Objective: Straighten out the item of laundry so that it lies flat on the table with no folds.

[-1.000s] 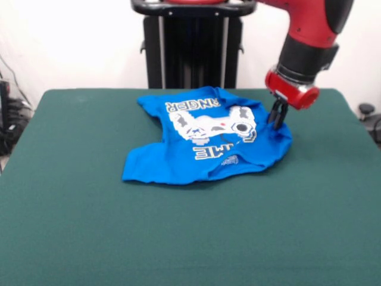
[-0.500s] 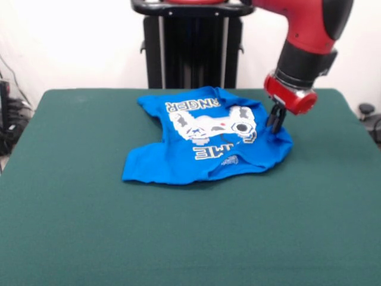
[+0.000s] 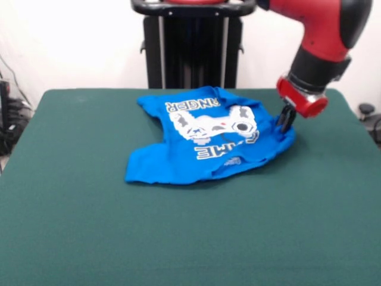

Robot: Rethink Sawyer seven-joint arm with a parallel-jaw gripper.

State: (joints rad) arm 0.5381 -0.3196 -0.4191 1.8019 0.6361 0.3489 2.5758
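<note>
The blue T-shirt (image 3: 208,143) lies rumpled on the green table (image 3: 178,226), a little behind its middle, with the controller print and white lettering facing up. Its front part is folded over, so part of the lettering is hidden. My gripper (image 3: 286,124) hangs from the red arm at the shirt's right edge. Its dark fingers are pinched together on the cloth there, which is drawn out to the right into a stretched corner.
The black pedestal (image 3: 191,47) stands behind the table's far edge. Dark cables and gear (image 3: 12,119) sit off the table's left side, and a small dark object (image 3: 366,110) sits off its right side.
The gripper has moved to the right with the shirt's right edge in it. The shirt has stretched and shifted slightly that way, and its front fold has flattened a little.
</note>
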